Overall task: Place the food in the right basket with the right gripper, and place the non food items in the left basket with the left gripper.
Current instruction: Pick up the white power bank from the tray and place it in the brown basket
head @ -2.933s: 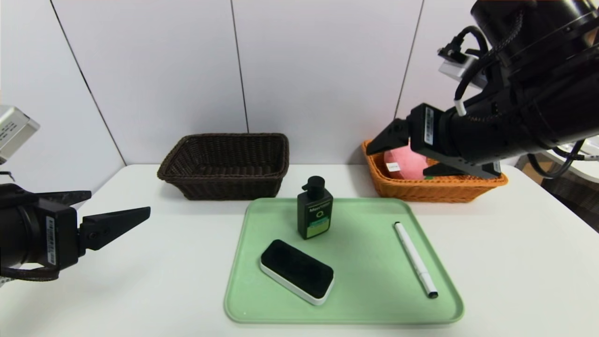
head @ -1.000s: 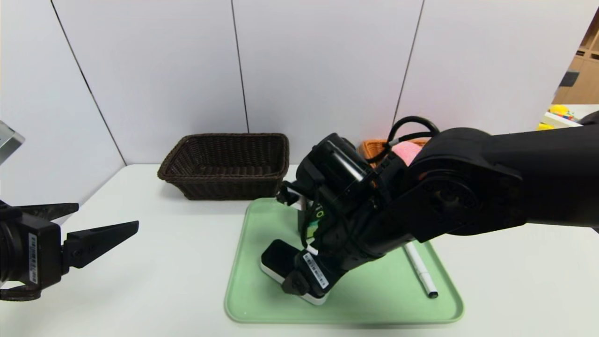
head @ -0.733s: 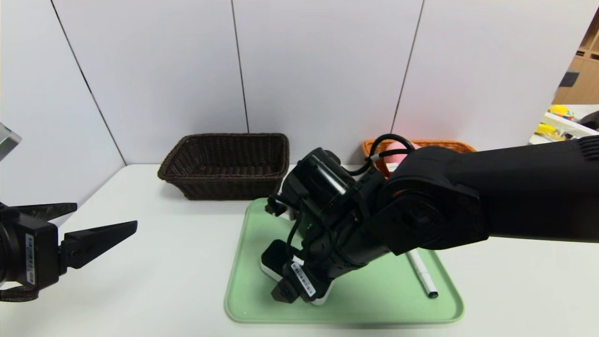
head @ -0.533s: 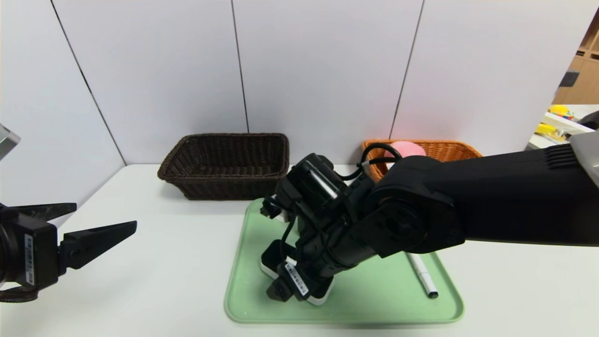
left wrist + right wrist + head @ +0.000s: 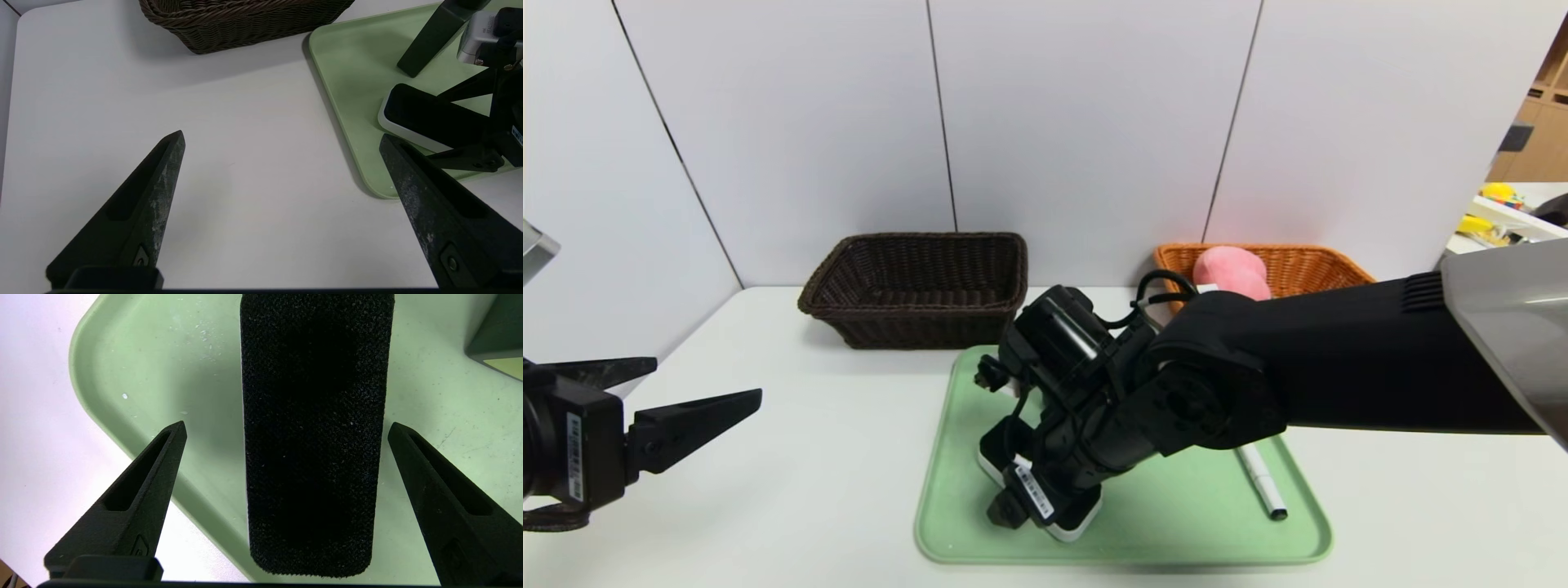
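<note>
1. Your right end effector (image 5: 287,422) straddled the eraser (image 5: 312,449), tips apart, toward the tray's (image 5: 1176,514) 8 o'clock.
2. Your left end effector (image 5: 282,132) hung spread above the counter (image 5: 792,490), at 9.
3. The peach (image 5: 1232,271) lay in the orange basket (image 5: 1307,269), at 1; the marker (image 5: 1262,482) lay at 3.

A pale green rounded-corner tray (image 5: 1176,523) with a raised rim lies flat on a white tabletop (image 5: 809,482). White wall panels (image 5: 1094,122) with thin dark seams stand behind. Beyond them, at the far right, are yellow objects (image 5: 1474,226) and wooden cabinetry (image 5: 1539,139).
</note>
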